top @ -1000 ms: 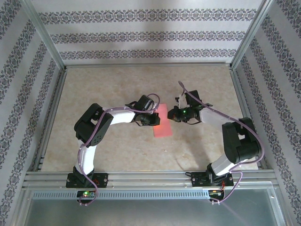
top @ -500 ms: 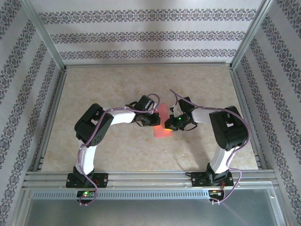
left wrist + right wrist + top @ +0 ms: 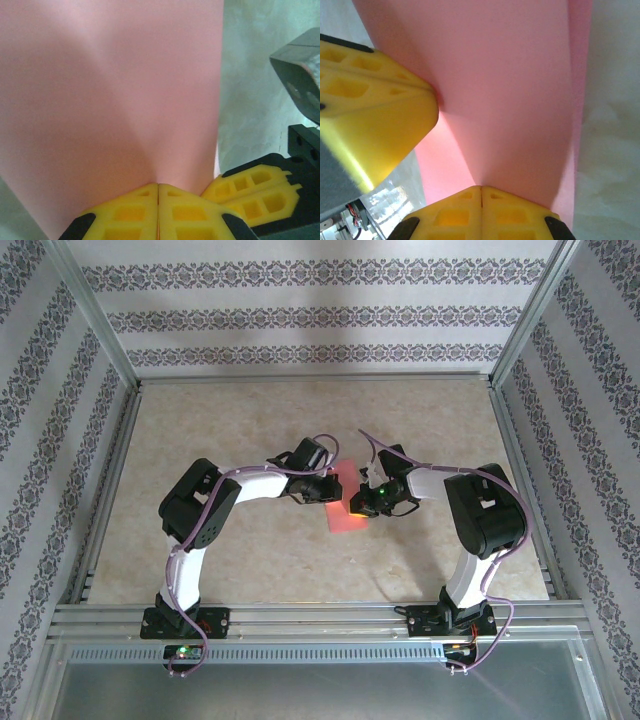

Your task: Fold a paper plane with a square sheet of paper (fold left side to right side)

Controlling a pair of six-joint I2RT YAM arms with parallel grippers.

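Left hand, right hand | both clamped on square sheet of paper between them

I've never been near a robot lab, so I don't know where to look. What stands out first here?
The bright salmon-pink sheet of paper at the middle of the beige table catches the eye, with two black-and-white arms bending in toward it from either side. Up close, the left gripper and the right gripper each pinch the paper between closed yellow fingers.
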